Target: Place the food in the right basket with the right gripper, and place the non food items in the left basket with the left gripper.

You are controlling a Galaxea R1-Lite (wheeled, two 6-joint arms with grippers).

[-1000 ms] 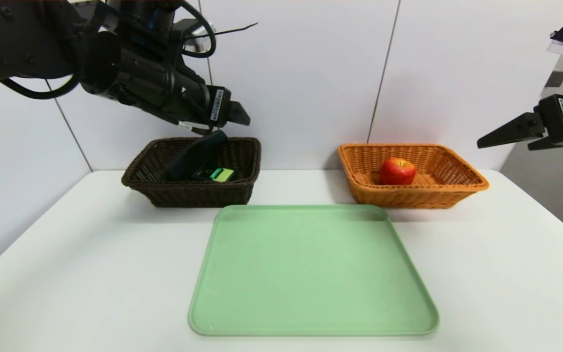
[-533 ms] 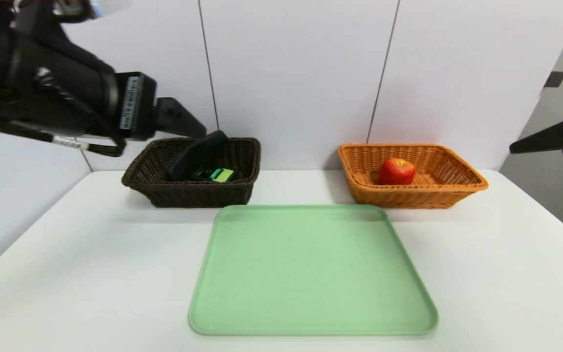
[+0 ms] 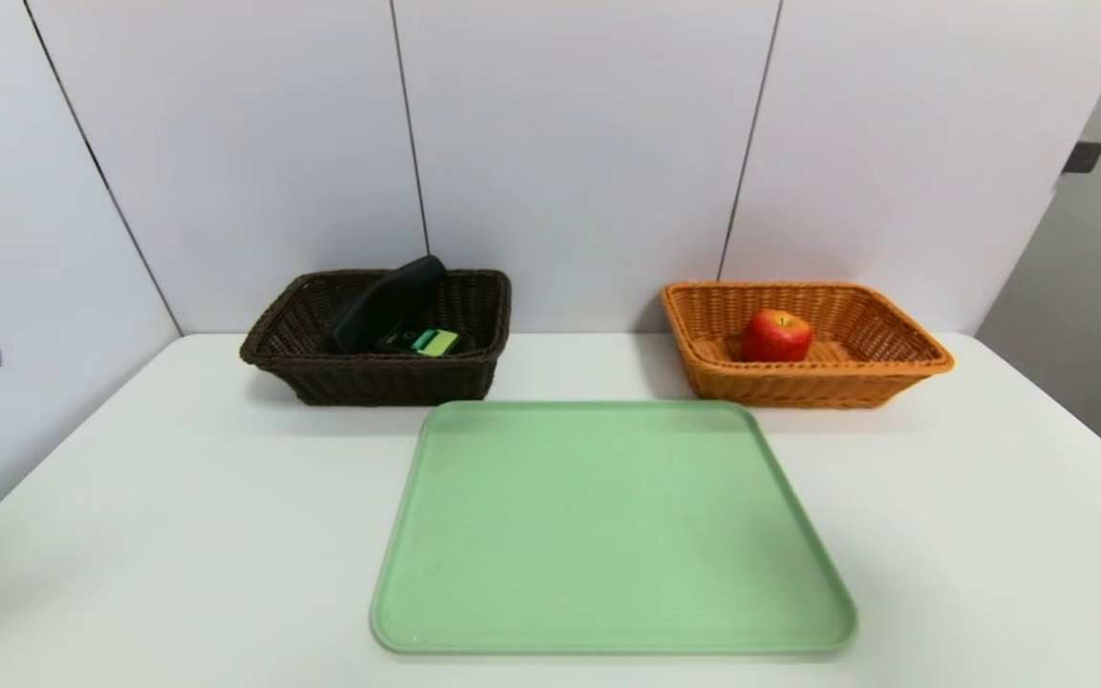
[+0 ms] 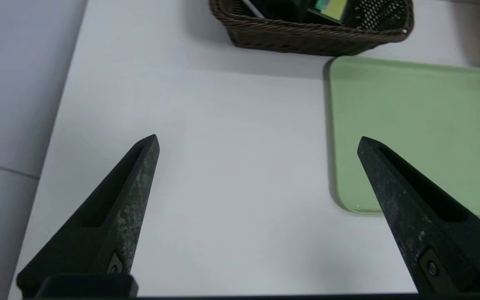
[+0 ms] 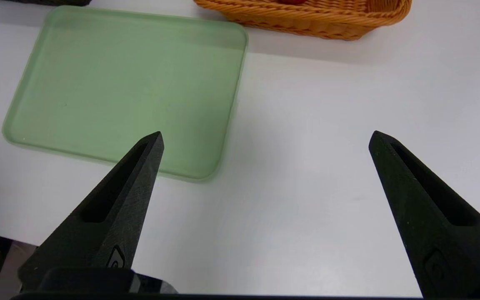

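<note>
The white table (image 3: 187, 535) is the largest thing, with pale wall panels (image 3: 570, 143) behind it. Next comes the green tray (image 3: 608, 535), lying flat in the middle, in front of and between the two baskets. The dark brown basket (image 3: 398, 382) sits at the back on the left, the orange basket (image 3: 809, 387) at the back on the right, well apart from it.

The left gripper (image 4: 258, 135) hangs over the table's left part, jaws wide apart with nothing between them; the right gripper (image 5: 267, 131) is over the right part, its jaws likewise spread and holding nothing. Neither touches a basket.

A black angled device (image 3: 383, 304) leans in the brown basket, one end above the rim, beside a black box with a green and yellow label (image 3: 434, 341). The red apple (image 3: 777, 335) rests inside the orange basket.

The left wrist view also shows a slim pale stick (image 4: 253, 8) in the brown basket, which the head view does not. The head view shows the apple nearly whole; the right wrist view catches only a sliver. Only a dark tip of the left gripper enters the head view.
</note>
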